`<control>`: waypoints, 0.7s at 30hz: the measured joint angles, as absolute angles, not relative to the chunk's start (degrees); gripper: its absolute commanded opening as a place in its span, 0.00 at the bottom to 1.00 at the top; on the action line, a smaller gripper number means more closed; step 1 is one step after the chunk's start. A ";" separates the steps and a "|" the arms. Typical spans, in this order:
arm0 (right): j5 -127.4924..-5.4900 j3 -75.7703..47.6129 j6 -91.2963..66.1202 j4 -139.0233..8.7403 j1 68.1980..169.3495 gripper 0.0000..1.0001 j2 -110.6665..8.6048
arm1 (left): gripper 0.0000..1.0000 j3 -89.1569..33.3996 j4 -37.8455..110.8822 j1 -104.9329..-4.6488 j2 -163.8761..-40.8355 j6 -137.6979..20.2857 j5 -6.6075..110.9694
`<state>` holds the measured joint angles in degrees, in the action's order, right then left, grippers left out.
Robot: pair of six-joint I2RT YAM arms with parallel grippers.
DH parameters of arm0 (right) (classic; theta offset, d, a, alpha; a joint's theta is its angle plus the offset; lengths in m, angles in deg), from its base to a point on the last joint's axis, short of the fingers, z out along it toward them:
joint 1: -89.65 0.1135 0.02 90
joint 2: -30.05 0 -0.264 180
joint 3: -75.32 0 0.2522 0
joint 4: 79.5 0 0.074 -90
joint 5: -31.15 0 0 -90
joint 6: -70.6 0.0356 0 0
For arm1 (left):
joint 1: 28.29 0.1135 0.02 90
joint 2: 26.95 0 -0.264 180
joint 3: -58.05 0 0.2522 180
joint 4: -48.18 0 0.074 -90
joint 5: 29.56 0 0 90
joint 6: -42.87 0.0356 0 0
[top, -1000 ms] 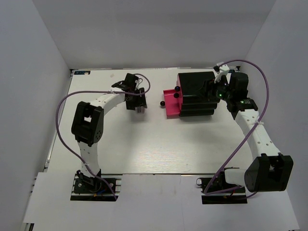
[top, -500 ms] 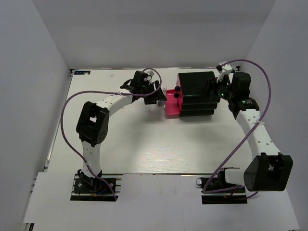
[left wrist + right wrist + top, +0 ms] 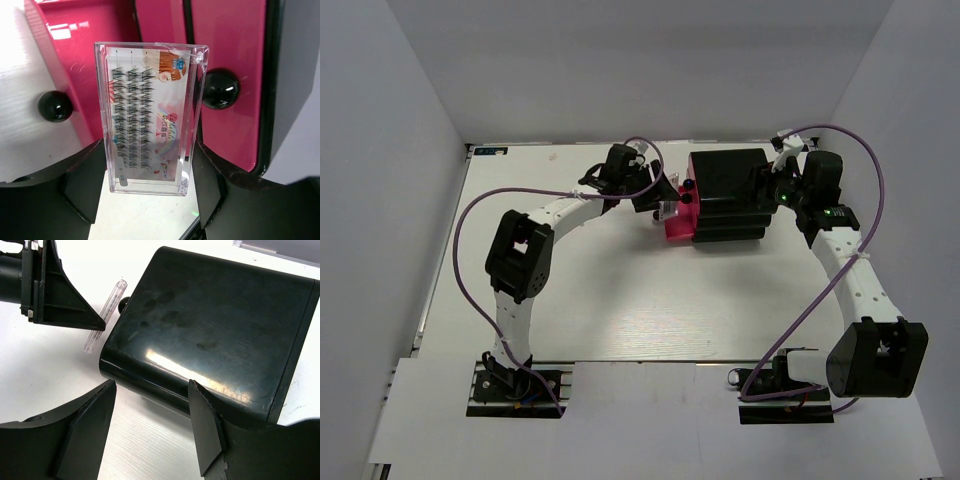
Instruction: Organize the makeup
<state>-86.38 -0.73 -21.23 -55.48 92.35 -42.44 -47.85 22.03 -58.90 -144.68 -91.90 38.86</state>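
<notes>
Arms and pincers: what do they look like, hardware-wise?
The left arm and right arm have white links and bulky black joint housings; a purple cable loops loosely along each. Green lights glow near the right wrist. The left pincer and right pincer have matte black wedge-shaped fingers.
</notes>
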 measured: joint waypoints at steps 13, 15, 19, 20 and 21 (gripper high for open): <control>-87.06 -0.49 -21.03 -55.63 92.00 0.65 -42.44 | 0.18 -41.36 31.58 -58.90 -144.57 -96.16 36.34; -87.14 -0.49 -21.03 -55.63 91.84 0.65 -42.44 | 0.18 -39.98 33.84 -58.90 -144.57 -97.21 35.62; -87.36 -0.49 -21.03 -55.63 91.73 0.65 -42.44 | 0.18 -37.36 37.53 -58.90 -144.57 -99.59 34.62; -87.41 -0.49 -21.03 -55.63 91.69 0.65 -42.44 | 0.18 -36.88 38.36 -58.90 -144.57 -100.07 34.38; -87.43 -0.49 -21.03 -55.63 91.62 0.65 -42.42 | 0.18 -36.55 39.17 -58.90 -144.57 -100.60 34.16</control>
<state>-87.43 -0.49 -21.03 -55.63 91.62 -42.42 -36.55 39.17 -58.90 -144.57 -100.60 34.16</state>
